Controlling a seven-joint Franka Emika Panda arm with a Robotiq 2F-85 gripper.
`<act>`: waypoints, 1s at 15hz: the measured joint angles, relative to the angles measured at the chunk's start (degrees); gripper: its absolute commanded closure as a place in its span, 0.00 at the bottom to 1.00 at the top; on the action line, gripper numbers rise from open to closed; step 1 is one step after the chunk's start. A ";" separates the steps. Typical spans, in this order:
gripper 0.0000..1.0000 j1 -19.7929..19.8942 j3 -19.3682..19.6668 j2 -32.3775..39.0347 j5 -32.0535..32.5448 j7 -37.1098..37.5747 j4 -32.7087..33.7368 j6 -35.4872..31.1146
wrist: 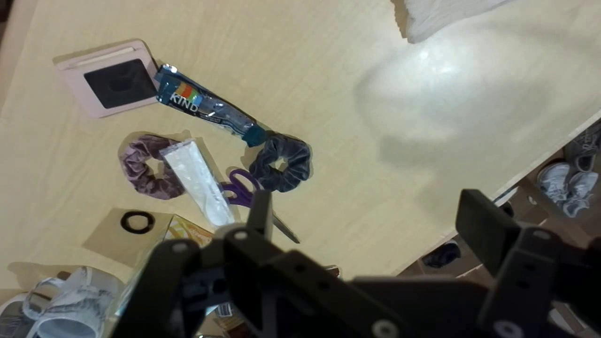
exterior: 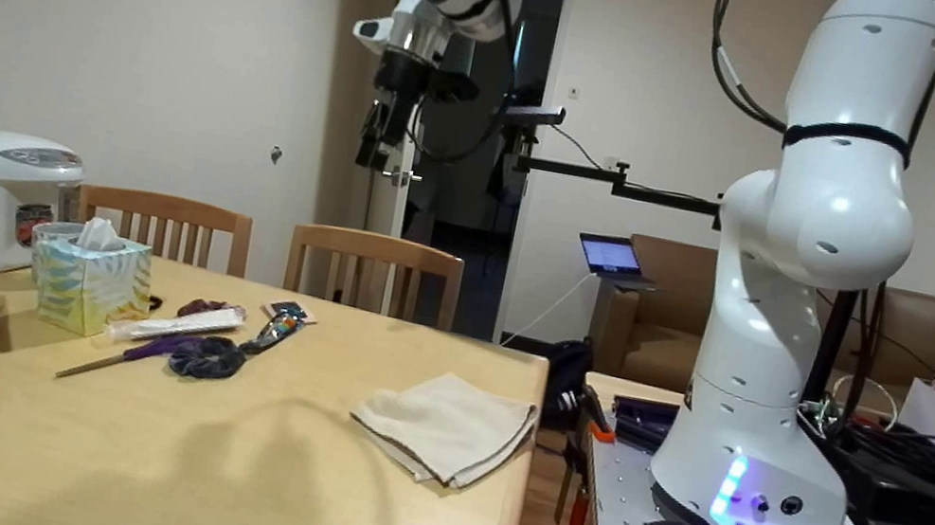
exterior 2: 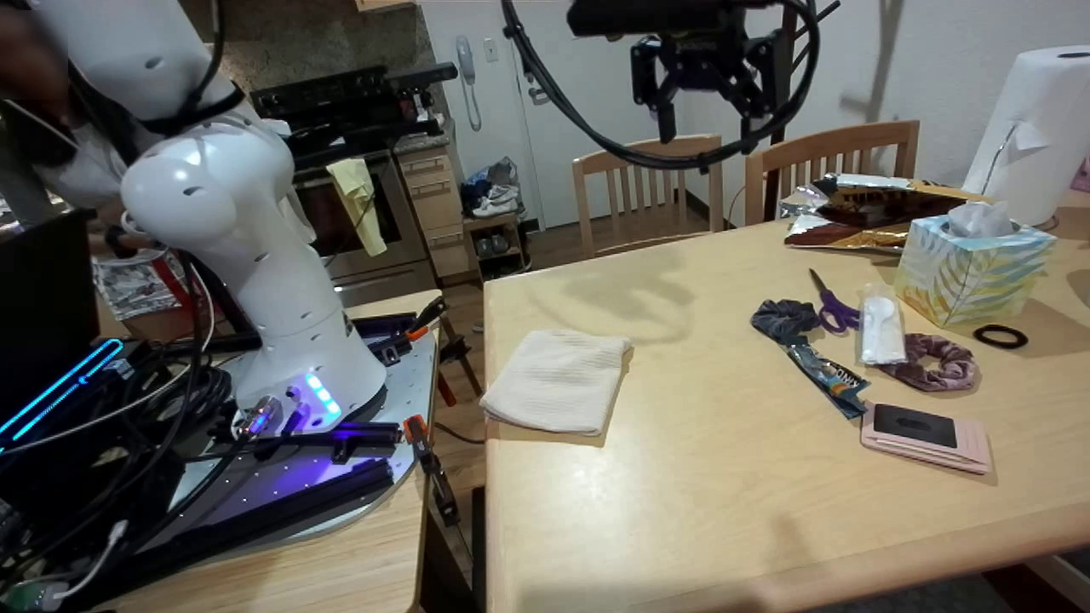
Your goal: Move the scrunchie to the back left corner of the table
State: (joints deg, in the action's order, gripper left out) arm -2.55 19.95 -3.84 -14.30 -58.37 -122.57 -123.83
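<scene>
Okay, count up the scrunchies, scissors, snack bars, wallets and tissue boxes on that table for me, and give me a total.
Scrunchies: 2, dark navy scrunchie and mauve scrunchie
Scissors: 1 pair
Snack bar: 1
Pink wallet: 1
Tissue box: 1
Total: 6

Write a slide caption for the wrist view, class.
Past the open gripper, a dark scrunchie lies on the table beside a KIND bar and purple-handled scissors.
</scene>
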 measured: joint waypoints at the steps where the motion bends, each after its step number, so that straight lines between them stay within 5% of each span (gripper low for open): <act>1: 0.00 0.49 -0.89 3.25 -1.72 -1.27 2.16 0.37; 9: 0.00 7.14 -11.90 19.63 -4.33 -4.82 14.14 2.04; 15: 0.00 8.63 -14.54 22.04 -3.43 -4.74 16.72 3.52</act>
State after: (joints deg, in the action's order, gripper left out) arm 6.09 5.41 18.21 -17.73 -63.11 -105.85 -120.31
